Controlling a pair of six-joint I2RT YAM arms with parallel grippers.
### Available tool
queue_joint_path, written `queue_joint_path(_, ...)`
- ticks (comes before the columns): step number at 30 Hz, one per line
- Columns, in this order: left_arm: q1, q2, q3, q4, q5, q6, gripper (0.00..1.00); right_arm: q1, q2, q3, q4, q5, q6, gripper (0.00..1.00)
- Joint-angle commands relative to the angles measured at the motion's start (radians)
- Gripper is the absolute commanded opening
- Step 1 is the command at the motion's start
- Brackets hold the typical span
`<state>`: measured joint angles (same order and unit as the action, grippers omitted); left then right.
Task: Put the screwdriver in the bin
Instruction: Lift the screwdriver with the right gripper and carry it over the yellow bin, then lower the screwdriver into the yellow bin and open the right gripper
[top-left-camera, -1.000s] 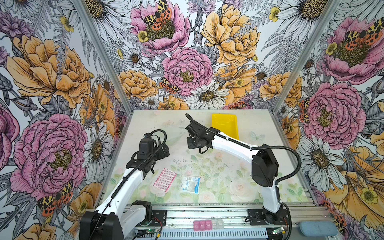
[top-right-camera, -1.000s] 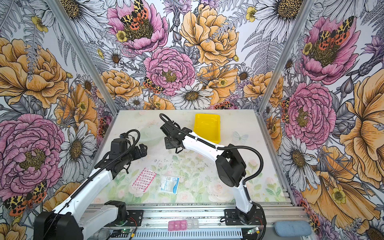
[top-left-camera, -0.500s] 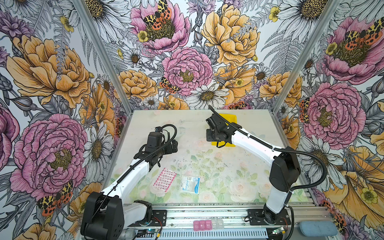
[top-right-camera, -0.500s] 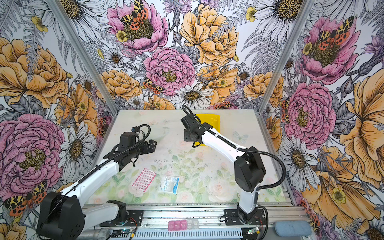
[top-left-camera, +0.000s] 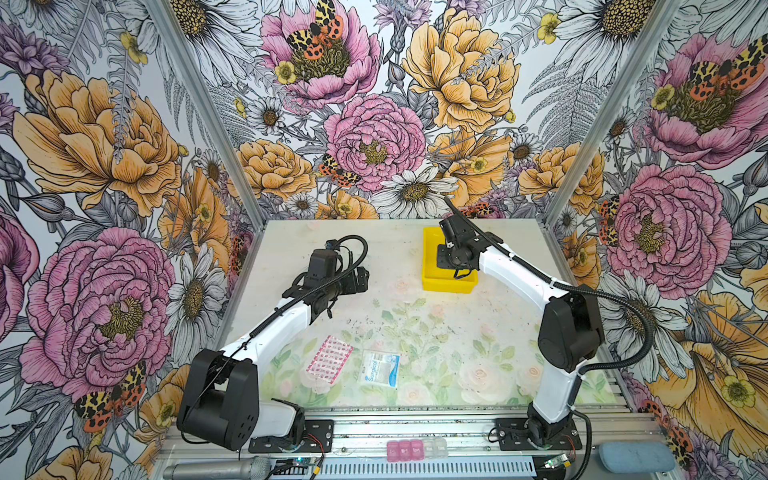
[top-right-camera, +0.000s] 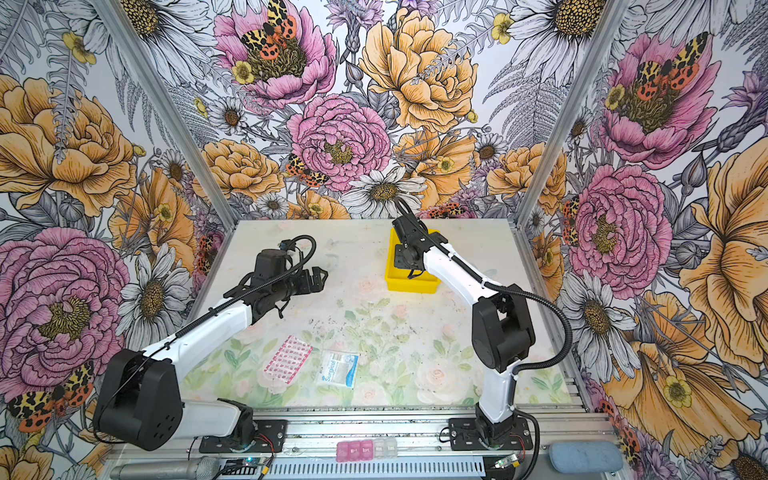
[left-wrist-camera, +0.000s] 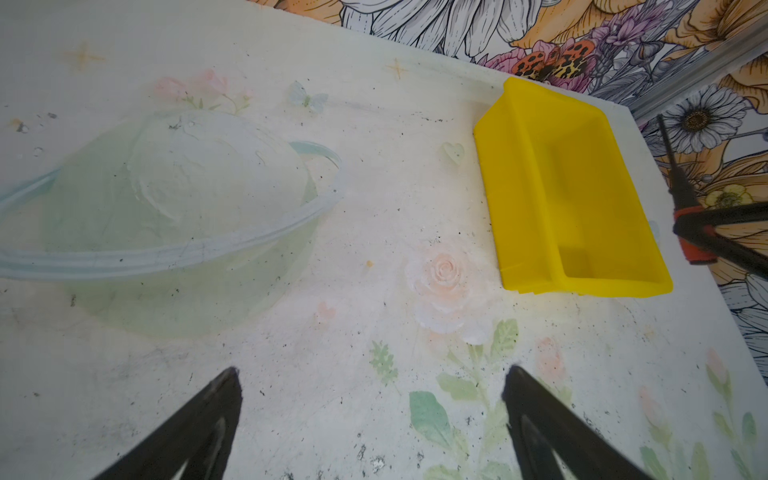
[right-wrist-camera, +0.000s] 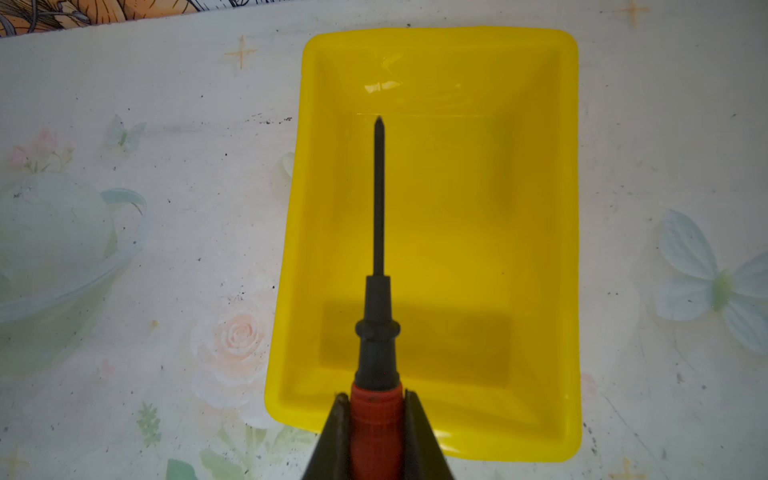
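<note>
Screwdriver (right-wrist-camera: 377, 328) placement is under way on a wide, pale worktop (top-left-camera: 415, 320) printed with faint flowers. Two white-and-black arms reach in from its near edge.

The bin (right-wrist-camera: 544, 208) is bright yellow, rectangular and low-walled. It is the largest loose item, sits toward the far side of the worktop, and holds nothing.

Well apart from the bin, on its left in both top views, the left tool (left-wrist-camera: 372, 374) hovers with its fingers spread wide and nothing between them.

The right tool (right-wrist-camera: 376, 395) hangs above the bin's near end, its fingers pressed against the orange-red handle and pinching it.

Smallest is the screwdriver itself. It is held in the air over the bin's interior, with its black collar and thin dark shaft pointing along the bin's length toward the far wall. In the left wrist view it appears clear of the bin.

It looks light, stiff and not fragile. The round handle could swivel in a two-finger pinch, so the thick handle just behind the collar, where it is held now, seems the best place to grip. The shaft looks too thin and slick to hold. It is shorter than the bin, so it should lie flat inside, though it may roll on the hard plastic.
</note>
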<state>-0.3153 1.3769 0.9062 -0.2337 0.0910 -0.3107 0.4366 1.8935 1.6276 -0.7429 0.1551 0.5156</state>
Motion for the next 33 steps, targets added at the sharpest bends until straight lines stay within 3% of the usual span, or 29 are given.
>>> queue_joint_path(1,-0.014,0.030,0.047,0.028,0.021,0.002,0.99,-0.029,0.058,0.065,0.009,-0.033,-0.032,0.00)
queue_joint_path(13,-0.046,0.178,0.183,0.014,0.032,-0.020,0.99,-0.087,0.232,0.174,0.010,-0.089,-0.057,0.00)
queue_joint_path(29,-0.062,0.306,0.298,-0.004,0.061,-0.039,0.98,-0.102,0.359,0.196,0.011,-0.106,-0.057,0.00)
queue_joint_path(33,-0.062,0.315,0.300,-0.006,0.068,-0.037,0.99,-0.102,0.373,0.196,0.011,-0.098,-0.048,0.07)
